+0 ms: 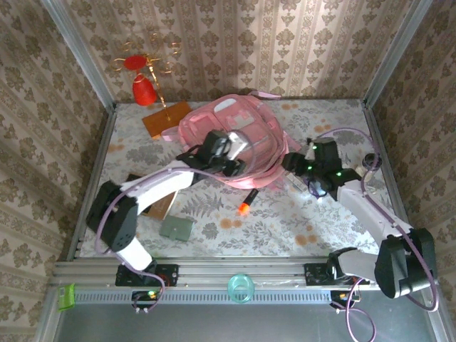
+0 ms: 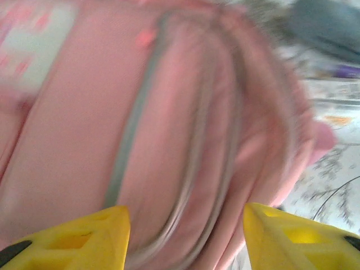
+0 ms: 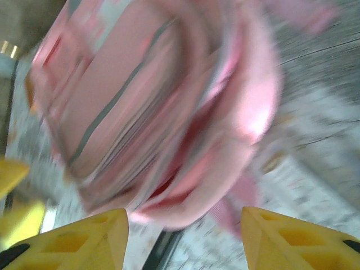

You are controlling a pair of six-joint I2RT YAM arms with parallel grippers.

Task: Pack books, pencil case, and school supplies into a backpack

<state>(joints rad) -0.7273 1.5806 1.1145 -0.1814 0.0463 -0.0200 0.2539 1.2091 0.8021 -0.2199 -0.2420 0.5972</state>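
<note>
Top external view: the pink backpack (image 1: 235, 125) lies flat on the table (image 1: 285, 221) near the middle of the far edge, with nothing visibly packed in it.
Left tool: the left tool (image 1: 231, 162) hangs over the backpack's front. In the left wrist view its yellow fingers (image 2: 84, 239) stand apart with nothing between them, so it is released (image 2: 185, 225).
Right tool: the right tool (image 1: 292, 162) sits just beside the backpack's right side and straps. It too is released (image 3: 185, 225), with only blurred pink fabric (image 3: 157, 112) beyond it.
Marker: the orange-and-black marker (image 1: 246, 203) lies mid-table, just on the near side of the backpack.
Books: the dark navy book (image 1: 134, 179) and the tan-brown book (image 1: 162, 205) lie toward the left edge, partly under the left arm.
Pouch: a grey-green flat pouch (image 1: 177, 228), probably the pencil case, lies near the near edge, left of centre.
Step in hand: this looks like readying the backpack for opening, with both tools at it and neither gripping.
Zip state: the wrist views are too blurred to tell whether the zip is open.
Next move calls for: one tool pinching a zip pull or the mouth's edge while the other steadies the soft fabric. Only then could the loose items go in.
</note>
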